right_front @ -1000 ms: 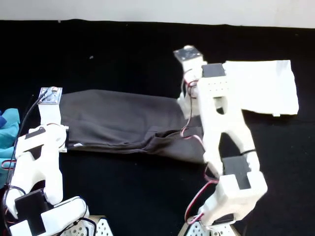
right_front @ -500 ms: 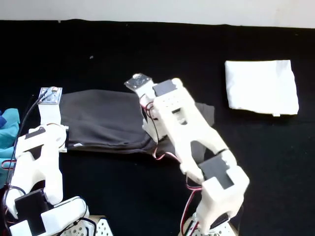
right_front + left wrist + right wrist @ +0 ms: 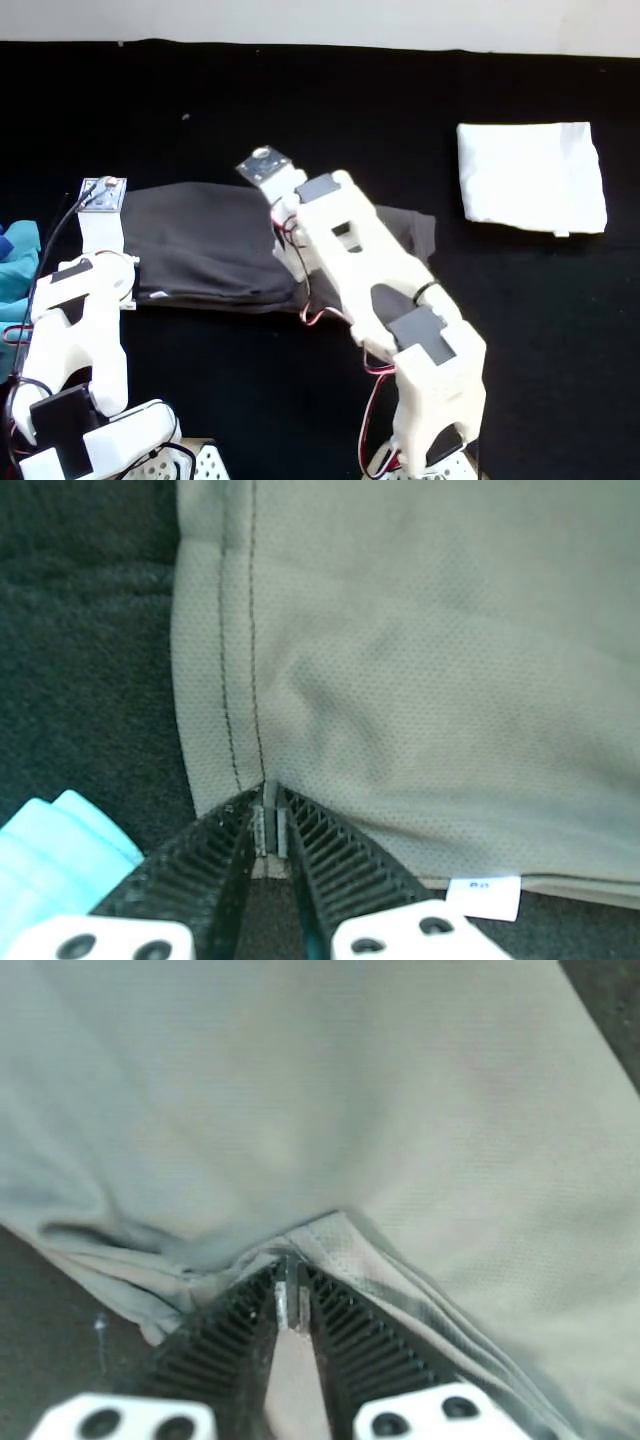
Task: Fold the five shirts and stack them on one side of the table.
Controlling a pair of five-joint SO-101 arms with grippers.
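High view looks down on a black surface with a pale wall along its far edge. A grey shirt lies flat near the middle. It makes a long, thin shape. Its long way runs from side to side, from the left arm across to the far side of the right arm. Its left end is a straight edge with two lines of stitching. Its right end pokes out from behind the right arm and points toward a white shirt.

The left jaws are shut tight on the near left corner of the grey shirt. In the left wrist view a thin bit of the hem is pinched between the black ridged fingers. A small white tag sticks out of the shirt's edge just beside them.

The right jaws are shut too. In the right wrist view they pinch a folded-up edge of the same grey shirt, about halfway along its near side. The cloth bunches into small creases there.

The white shirt lies folded into a neat block on the right side of the surface, well apart from the grey one. A blue-green cloth sits bunched at the left edge of the surface, near the left arm.
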